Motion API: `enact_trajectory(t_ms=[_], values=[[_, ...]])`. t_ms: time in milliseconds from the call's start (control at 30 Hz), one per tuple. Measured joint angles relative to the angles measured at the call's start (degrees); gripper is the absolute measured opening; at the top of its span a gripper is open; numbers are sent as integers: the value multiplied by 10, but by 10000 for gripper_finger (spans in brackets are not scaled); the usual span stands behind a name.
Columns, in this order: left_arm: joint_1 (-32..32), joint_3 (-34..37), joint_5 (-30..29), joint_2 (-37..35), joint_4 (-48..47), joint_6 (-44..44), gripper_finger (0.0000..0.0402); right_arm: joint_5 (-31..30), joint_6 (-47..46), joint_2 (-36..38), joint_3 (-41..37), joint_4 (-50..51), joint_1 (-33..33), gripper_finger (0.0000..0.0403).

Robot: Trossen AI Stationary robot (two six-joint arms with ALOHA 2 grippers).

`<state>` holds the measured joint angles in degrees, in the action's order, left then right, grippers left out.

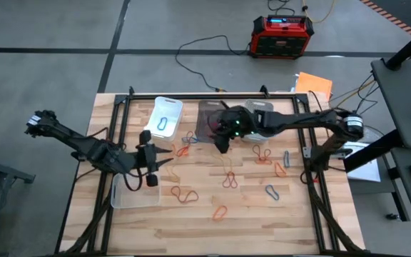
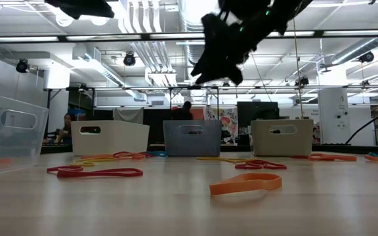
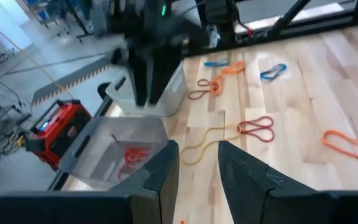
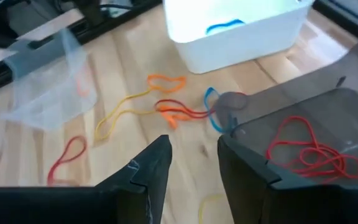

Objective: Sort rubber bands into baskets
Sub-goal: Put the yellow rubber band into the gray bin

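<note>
From above, a wooden slatted table [image 1: 248, 214] stands on a grey floor with a red-and-black box [image 1: 282, 36] beyond its far edge; the landmark is the smoky basket [image 1: 211, 118] at the far edge, with the white basket [image 1: 164, 116] beside it holding a blue band, and loose rubber bands [image 1: 227, 180] scattered nearer than both. The right gripper [image 1: 222, 140] hangs at the smoky basket's near edge; the left gripper [image 1: 150, 165] sits over a clear basket [image 1: 135, 194], well apart from it. The low view shows an orange band [image 2: 245, 185] lying on the tabletop in front of the basket row, under a lit hall ceiling. The left wrist view shows its fingers [image 3: 160, 177] apart, empty. The right wrist view shows fingers [image 4: 148, 174] apart, empty, red bands [image 4: 309, 152] lying inside the smoky basket.
</note>
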<state>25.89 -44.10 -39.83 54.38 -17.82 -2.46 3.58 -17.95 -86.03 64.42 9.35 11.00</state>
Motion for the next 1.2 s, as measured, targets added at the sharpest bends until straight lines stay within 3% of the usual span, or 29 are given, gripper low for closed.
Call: enact_trajectory(t_ms=[267, 533, 700, 833, 1200], values=[[0, 0, 1, 81, -2, -31, 97, -68, 21, 81, -8, 81, -88, 114], [-22, -9, 47, 115, -10, -159, 97, -89, 20, 121, -27, 85, -150, 115], [-61, -59, 104, 150, -138, -321, 97, -98, 20, 126, -27, 88, -165, 115], [-72, -115, 109, 188, -254, -406, 97, -99, 20, 126, -27, 90, -171, 119], [-110, -133, 158, 301, -263, -471, 97, -98, 28, 126, -27, 115, -171, 119]])
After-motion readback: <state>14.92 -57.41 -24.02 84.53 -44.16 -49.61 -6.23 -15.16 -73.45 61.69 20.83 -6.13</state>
